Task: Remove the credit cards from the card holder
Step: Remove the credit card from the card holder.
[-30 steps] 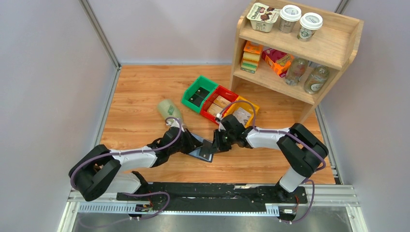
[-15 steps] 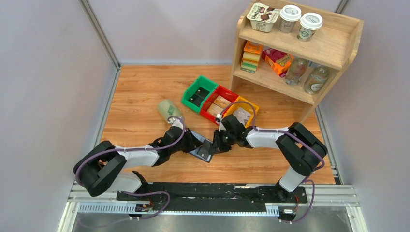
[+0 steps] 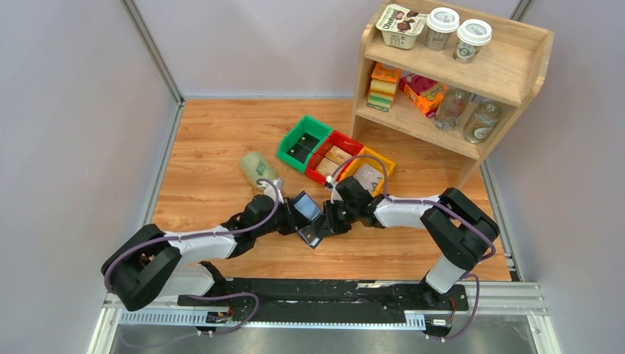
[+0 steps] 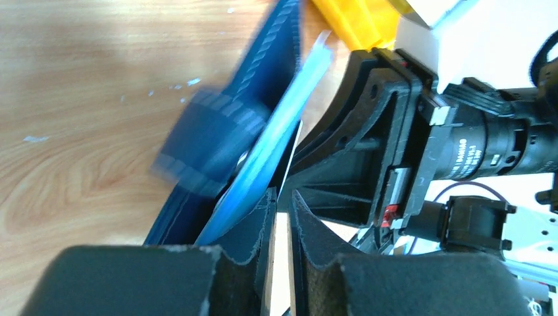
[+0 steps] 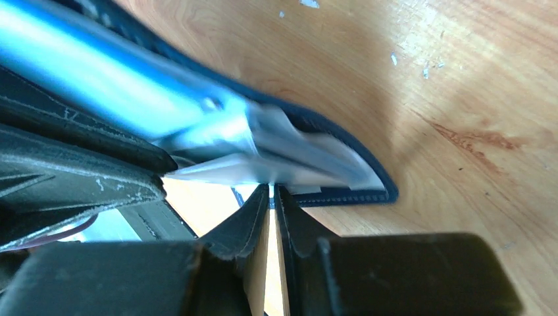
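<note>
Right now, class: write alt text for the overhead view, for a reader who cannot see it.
Over a wooden table, the right gripper pinches an open navy card holder, the left gripper shut beside it. Behind: green, red and yellow bins, and a wooden shelf at right.

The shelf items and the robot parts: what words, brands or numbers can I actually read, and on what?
Tub on the shelf top: dark lettering, too small to read.
Paper cup: round green emblem, no legible words.
Orange boxes: print too small.
Black motor housing, left wrist view: white print, blurred.
No text reads clearly.
</note>
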Robot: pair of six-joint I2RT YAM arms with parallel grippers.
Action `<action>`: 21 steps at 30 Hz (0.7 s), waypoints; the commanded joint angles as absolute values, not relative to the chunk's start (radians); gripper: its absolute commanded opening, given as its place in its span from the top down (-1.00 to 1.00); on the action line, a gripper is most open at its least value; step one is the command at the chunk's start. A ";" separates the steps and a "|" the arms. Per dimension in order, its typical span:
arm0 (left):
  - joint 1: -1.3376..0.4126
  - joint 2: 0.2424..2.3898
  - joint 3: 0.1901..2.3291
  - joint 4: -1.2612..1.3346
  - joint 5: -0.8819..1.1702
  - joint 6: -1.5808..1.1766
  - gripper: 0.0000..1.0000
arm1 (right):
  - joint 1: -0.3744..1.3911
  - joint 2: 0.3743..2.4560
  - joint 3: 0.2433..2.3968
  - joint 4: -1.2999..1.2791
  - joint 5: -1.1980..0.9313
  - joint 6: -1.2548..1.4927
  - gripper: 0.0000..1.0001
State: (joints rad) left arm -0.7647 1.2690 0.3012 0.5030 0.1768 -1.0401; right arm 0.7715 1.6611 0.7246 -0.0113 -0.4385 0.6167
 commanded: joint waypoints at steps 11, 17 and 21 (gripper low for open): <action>-0.793 1.117 0.262 0.186 0.118 -1.054 0.53 | 0.767 1.620 0.790 -0.183 -0.235 0.474 0.63; -0.793 1.049 0.255 0.126 0.048 -1.121 0.28 | 0.767 1.566 0.807 -0.189 -0.273 0.497 0.61; -0.793 1.016 0.258 0.117 0.040 -1.146 0.22 | 0.767 1.532 0.816 -0.187 -0.282 0.508 0.60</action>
